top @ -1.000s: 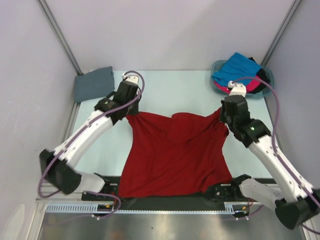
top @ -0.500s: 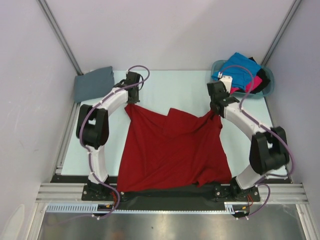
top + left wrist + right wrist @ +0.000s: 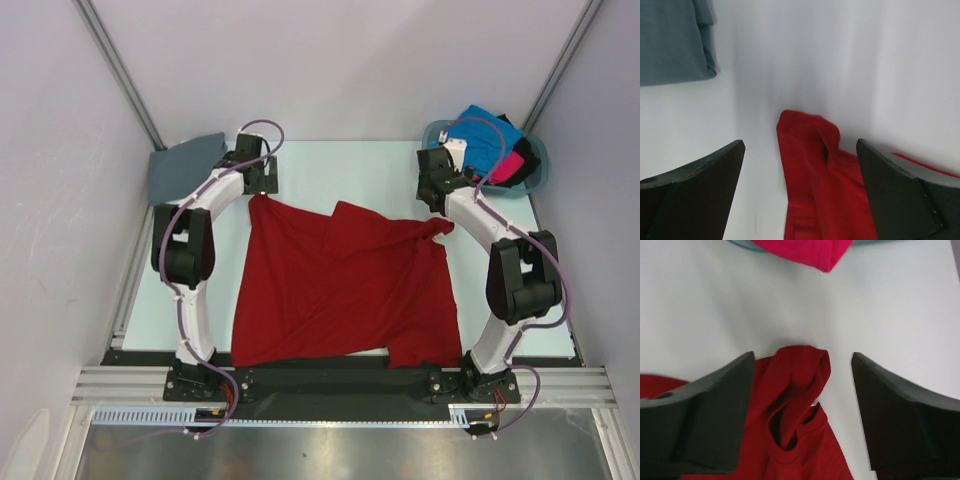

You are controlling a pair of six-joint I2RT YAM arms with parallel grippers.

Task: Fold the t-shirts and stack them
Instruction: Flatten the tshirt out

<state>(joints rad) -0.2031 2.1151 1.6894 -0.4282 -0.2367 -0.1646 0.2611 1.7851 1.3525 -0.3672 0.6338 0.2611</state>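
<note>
The deep red t-shirt (image 3: 340,290) lies spread on the pale table, creased, with its two far corners bunched. My left gripper (image 3: 262,186) hovers open over the far left corner (image 3: 810,175), its jaws wide apart and clear of the cloth. Over the far right corner (image 3: 795,405) my right gripper (image 3: 432,200) also stands open and holds nothing. A folded slate grey t-shirt (image 3: 185,166) (image 3: 670,40) rests at the far left. Bright blue (image 3: 485,135), hot pink (image 3: 510,166) (image 3: 805,250) and black (image 3: 524,150) t-shirts are heaped at the far right.
The heaped shirts sit in a teal plastic basket (image 3: 538,165) at the far right corner. Pale walls with metal posts close in the table at the back and sides. Both arm bases stand on the black rail at the near edge (image 3: 340,385).
Both grippers have opened and let go of the red shirt's far corners after carrying them toward the back. The shirt now lies flat on the table.
</note>
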